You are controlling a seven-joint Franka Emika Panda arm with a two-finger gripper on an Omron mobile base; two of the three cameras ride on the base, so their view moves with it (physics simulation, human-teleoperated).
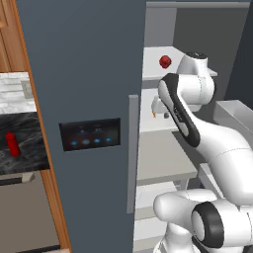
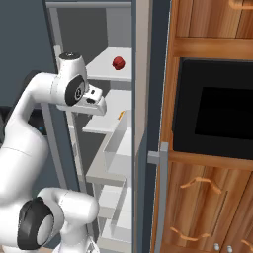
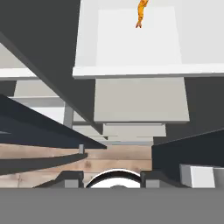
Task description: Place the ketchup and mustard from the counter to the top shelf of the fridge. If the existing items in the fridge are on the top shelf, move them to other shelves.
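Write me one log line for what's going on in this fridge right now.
arm: reaching into open fridge | gripper: open, holding nothing | red ball: top shelf | orange piece: shelf below | ketchup: on counter

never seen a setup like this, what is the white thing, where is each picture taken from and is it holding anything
The white thing is a robot arm on a base that can drive, in a computer-drawn kitchen. Two pictures come from cameras on that base, behind the arm to its left and right. The third comes from a camera on the hand, looking along the tool.

The arm reaches into an open fridge. On the top shelf sits a small red ball. On the shelf below it lies a tiny orange piece. The hand view looks down past that shelf toward the wooden floor.

On the black counter left of the fridge stands a red ketchup bottle.

The tool is open, and nothing appears to be held in it.
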